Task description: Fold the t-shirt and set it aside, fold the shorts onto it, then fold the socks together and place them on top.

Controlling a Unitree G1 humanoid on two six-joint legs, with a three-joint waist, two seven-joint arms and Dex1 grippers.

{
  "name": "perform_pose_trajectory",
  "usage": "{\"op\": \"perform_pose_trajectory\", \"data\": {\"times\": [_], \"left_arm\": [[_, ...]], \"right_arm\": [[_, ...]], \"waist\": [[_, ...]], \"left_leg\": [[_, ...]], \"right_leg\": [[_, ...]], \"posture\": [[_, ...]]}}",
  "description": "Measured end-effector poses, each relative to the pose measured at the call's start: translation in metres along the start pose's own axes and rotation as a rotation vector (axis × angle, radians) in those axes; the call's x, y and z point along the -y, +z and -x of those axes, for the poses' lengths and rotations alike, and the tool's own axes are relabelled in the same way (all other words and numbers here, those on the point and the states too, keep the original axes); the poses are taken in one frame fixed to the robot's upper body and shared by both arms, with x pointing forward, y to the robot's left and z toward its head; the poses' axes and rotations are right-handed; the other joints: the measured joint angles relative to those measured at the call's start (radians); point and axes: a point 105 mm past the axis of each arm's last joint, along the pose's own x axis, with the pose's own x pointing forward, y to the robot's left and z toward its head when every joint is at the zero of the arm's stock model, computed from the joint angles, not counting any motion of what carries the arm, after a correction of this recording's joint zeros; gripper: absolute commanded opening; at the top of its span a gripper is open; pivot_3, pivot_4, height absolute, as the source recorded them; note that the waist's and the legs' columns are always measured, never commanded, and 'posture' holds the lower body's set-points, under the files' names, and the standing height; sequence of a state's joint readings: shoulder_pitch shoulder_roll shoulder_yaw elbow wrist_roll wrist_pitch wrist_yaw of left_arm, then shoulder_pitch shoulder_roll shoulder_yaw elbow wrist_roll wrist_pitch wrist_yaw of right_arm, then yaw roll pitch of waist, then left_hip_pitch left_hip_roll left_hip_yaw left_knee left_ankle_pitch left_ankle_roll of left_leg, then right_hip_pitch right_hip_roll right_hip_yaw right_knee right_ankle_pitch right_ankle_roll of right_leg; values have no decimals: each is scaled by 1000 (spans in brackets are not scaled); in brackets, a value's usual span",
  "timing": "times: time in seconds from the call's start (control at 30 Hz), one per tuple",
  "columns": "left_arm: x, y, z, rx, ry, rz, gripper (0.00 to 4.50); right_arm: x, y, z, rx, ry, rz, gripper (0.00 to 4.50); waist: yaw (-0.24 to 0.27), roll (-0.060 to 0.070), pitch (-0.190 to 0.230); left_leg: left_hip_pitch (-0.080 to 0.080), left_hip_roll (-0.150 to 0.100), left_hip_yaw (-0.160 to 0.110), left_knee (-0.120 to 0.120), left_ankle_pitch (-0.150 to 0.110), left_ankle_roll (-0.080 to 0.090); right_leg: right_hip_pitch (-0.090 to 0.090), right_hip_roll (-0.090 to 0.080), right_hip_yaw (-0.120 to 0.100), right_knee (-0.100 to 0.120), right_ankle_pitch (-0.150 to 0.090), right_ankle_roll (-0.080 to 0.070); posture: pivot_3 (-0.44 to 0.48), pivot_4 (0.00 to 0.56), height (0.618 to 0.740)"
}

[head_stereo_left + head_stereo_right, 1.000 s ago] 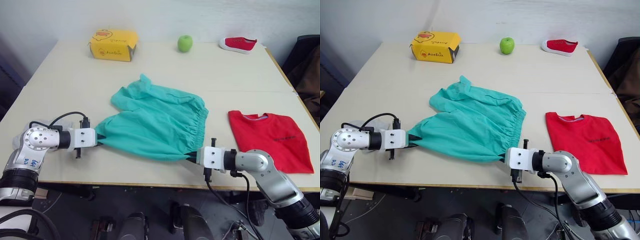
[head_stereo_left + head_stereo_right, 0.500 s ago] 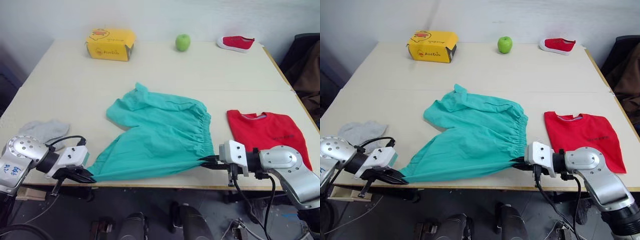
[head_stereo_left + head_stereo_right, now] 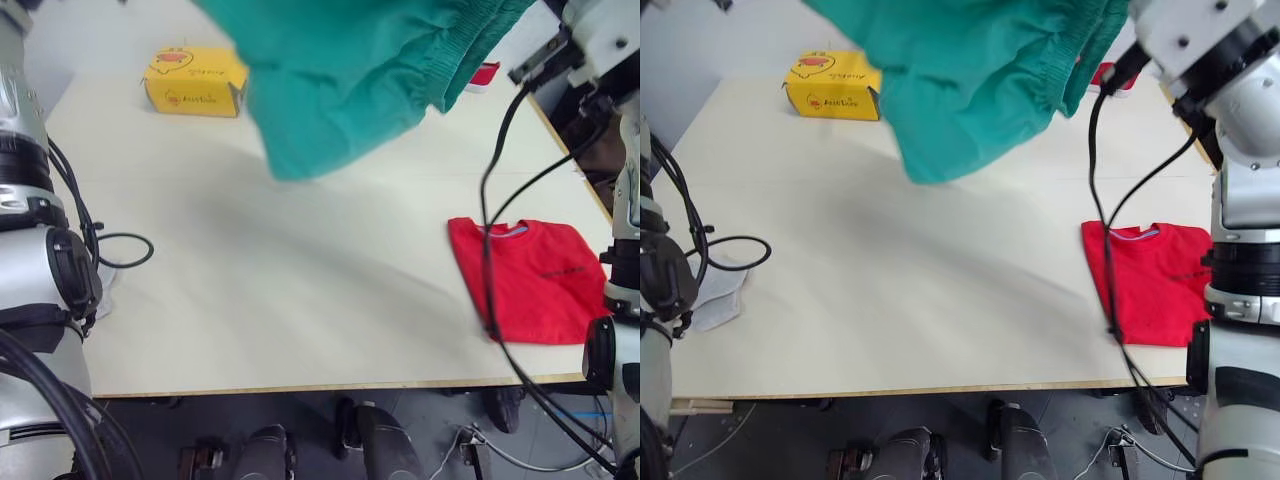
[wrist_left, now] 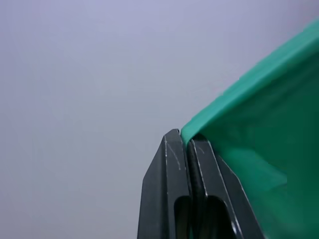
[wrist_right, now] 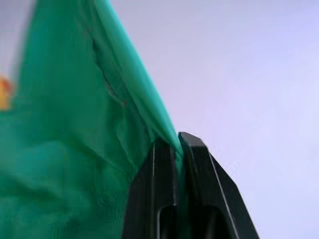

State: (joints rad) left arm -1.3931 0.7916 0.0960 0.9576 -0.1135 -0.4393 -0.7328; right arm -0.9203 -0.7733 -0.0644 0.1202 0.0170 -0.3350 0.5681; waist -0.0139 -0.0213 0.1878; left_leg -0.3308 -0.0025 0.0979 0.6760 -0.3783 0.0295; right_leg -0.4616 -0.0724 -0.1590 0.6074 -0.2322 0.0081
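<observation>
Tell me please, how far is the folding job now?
Done: the t-shirt lies folded near the table's right edge. In hand: both grippers, left and right, pinch the shorts, held above the table. Left: folding the shorts onto it, then the socks.

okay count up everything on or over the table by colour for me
Red: 2, the t-shirt and a shoe.
Teal: 1, the shorts, held up over the table.
Yellow: 1, a box.
Grey: 1, the socks, as one bundle.
Green: 1, an apple.
Total: 6.
</observation>
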Motion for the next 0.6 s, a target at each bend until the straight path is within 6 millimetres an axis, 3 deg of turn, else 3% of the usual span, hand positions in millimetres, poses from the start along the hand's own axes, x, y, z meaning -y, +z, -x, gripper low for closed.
{"op": "perform_pose_trajectory", "data": {"times": [0.1,0.2,0.27,0.33,0.4,0.47,0.6], "left_arm": [[43,-51,27,-141,-165,89,33],[80,-77,66,-245,-354,177,33],[109,-90,110,-352,-529,239,33],[152,-99,164,-477,-735,339,33],[183,-99,203,-571,-891,408,33],[206,-88,237,-638,-1068,441,33],[213,-70,268,-724,-1256,435,33]], "right_arm": [[-61,-22,17,-82,162,-160,0],[-104,-23,40,-124,303,-243,0],[-139,-18,62,-149,412,-319,0],[-180,-17,91,-197,542,-419,0],[-205,-13,109,-225,626,-484,0],[-216,-7,121,-230,685,-532,0],[-227,12,136,-200,813,-624,0]], "waist": [[-10,1,3],[-14,1,4],[-18,1,4],[-15,4,6],[-11,5,8],[-2,5,8],[25,6,8]], "left_leg": [[-17,-2,1,17,-5,3],[-25,-3,2,30,-5,6],[-17,-1,2,31,-6,5],[-5,0,1,29,-7,4],[-4,0,1,29,-7,5],[-3,0,0,29,-7,4],[-3,0,-2,29,-7,3]], "right_leg": [[-11,-5,-1,5,-1,0],[-17,-7,0,13,2,0],[-10,-7,2,14,2,-1],[2,-7,2,13,1,-3],[2,-8,3,13,1,-4],[3,-9,3,12,1,-5],[2,-9,3,13,-1,-7]], "posture": [[0,150,740],[0,150,740],[0,150,740],[0,150,740],[0,150,740],[0,150,740],[0,150,740]]}}
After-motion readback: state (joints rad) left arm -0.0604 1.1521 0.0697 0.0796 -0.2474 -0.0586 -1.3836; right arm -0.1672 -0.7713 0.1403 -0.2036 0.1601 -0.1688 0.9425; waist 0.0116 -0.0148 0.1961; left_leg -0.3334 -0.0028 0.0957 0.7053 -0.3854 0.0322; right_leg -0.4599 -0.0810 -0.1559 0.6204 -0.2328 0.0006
